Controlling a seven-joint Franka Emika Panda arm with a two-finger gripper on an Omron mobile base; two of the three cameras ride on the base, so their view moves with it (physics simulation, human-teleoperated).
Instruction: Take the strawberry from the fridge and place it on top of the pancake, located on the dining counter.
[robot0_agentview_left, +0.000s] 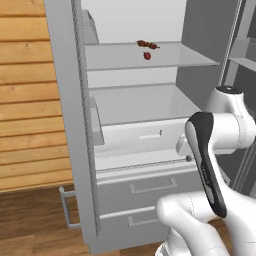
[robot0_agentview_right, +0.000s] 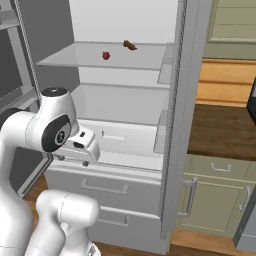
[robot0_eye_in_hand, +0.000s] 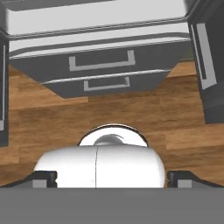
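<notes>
Fridge (robot0_agentview_left: 75, 125) stands open. Strawberry (robot0_agentview_left: 147, 56) lies untouched on the upper shelf (robot0_agentview_left: 165, 57), just beside a dark red-brown food strip (robot0_agentview_left: 148, 44). Gripper (robot0_eye_in_hand: 112, 178) hangs low, pointing at the floor, jaws fully apart and empty — reach, pickup and placement all remain.

Wooden plank wall (robot0_agentview_left: 25, 95), wood floor (robot0_eye_in_hand: 113, 113), dark lumpy food strip (robot0_agentview_left: 147, 44) (upper shelf), green cabinets (robot0_agentview_right: 215, 200)
</notes>
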